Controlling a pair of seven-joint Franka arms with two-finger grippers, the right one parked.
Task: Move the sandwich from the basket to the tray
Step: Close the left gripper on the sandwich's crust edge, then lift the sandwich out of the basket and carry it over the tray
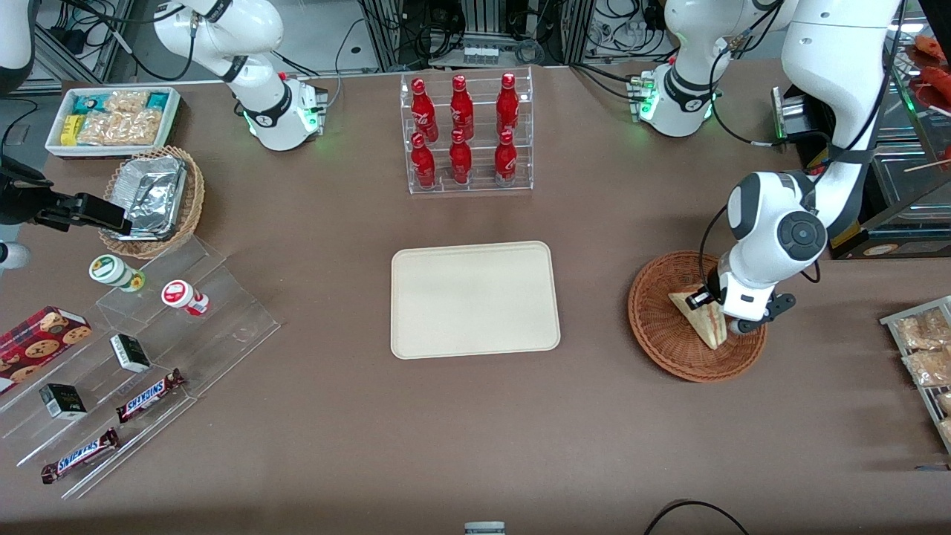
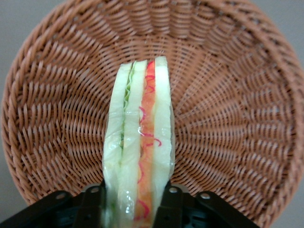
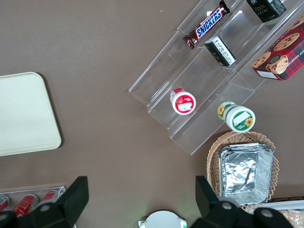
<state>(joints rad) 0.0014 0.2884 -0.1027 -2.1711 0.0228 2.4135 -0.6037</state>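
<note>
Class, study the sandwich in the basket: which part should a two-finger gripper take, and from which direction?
Grip the two flat bread faces, coming down from above. The sandwich stands on edge in the basket, filling edge up, so the gripper straddles its thin width, as the fingers already do.

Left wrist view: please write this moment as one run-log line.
pincer: shut on wrapped triangular sandwich | in reddish-brown wicker basket | cream rectangular tray: bare

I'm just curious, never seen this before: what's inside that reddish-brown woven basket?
Only the sandwich lies in the basket, with the gripper closed on its sides. The weave beneath the sandwich is hidden; the rest of the basket shows bare wicker.
</note>
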